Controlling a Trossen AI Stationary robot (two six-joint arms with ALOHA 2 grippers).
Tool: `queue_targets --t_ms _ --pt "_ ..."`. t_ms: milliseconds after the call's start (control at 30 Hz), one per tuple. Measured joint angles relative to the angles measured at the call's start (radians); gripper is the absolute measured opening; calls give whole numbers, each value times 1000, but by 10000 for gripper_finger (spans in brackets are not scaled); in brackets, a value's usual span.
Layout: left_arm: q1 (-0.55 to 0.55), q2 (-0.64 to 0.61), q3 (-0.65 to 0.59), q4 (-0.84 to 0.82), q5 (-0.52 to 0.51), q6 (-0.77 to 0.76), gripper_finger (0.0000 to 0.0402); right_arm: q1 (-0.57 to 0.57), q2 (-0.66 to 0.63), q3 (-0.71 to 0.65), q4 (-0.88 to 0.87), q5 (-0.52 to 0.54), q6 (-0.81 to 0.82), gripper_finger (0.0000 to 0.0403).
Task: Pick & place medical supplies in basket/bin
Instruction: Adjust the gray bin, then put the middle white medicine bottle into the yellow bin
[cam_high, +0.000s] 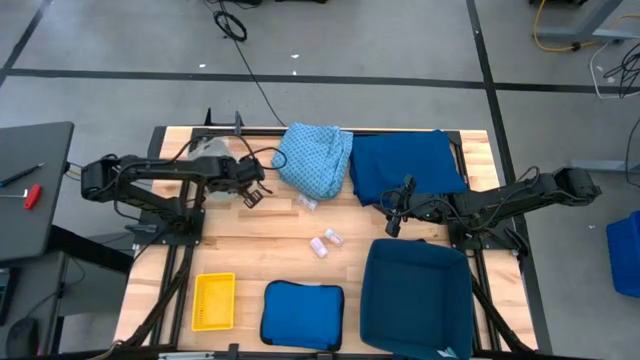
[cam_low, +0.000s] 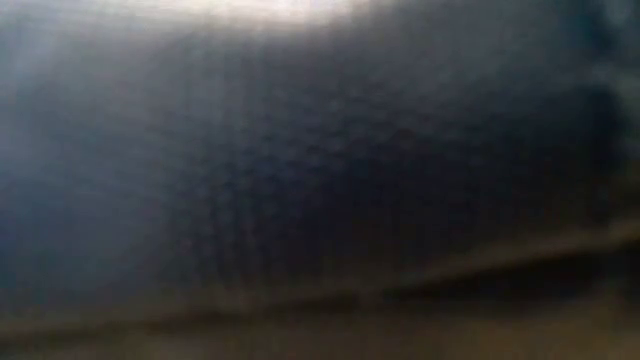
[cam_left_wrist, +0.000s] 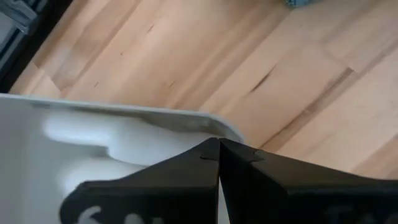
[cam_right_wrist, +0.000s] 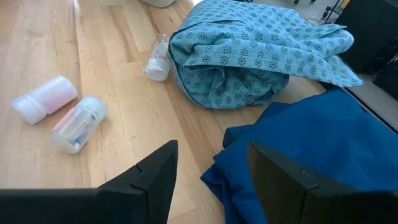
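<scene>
Clearly soft and light, the dark blue cloth (cam_right_wrist: 323, 155): likely to drape and slide, so best pinched at its bunched near-left edge, just ahead of the right end effector (cam_right_wrist: 211, 180), whose fingers stand half open with nothing between them. Lies crumpled at the far right of the worktop (cam_high: 290, 235), touching the light blue patterned cloth (cam_right_wrist: 261, 53), a rumpled mound printed with small flowers. Just beside that mound, a small clear bottle (cam_right_wrist: 157, 62). Nearer the middle, two stubby bottles side by side, one pale pink (cam_right_wrist: 46, 98), one clear with coloured contents (cam_right_wrist: 79, 123); probably light, stiff and prone to rolling, so better gripped across the middle. Left end effector (cam_left_wrist: 217, 152) fully closed, empty as far as visible, hovering at the rim of a grey tray (cam_left_wrist: 124, 134) on the far left. Along the near edge: yellow basket (cam_high: 214, 301), blue pad (cam_high: 301, 315), large blue bin (cam_high: 418, 295).
</scene>
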Motion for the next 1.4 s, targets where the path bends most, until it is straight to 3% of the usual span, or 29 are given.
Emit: queue_targets --t_ms 267,500,800,933,1167,1267,1400 --pt "-10 -13 0 26 83 86 1 0 0 0 0 0 0 201" --pt "-90 -13 0 235 220 241 1 0 0 0 0 0 0 201" --pt "-215 -76 0 547 63 380 2 0 0 0 0 0 0 201" --pt "-264 -96 0 694 60 451 5 0 0 0 1 0 2 201" --pt "-295 -97 -1 895 255 531 19 0 0 0 101 -23 -13 201" --pt "-294 -91 -6 1051 311 522 29 0 14 0 195 -57 -35 201" --pt "-295 -41 -120 1541 441 492 41 -1 72 0 300 -99 -64 201"
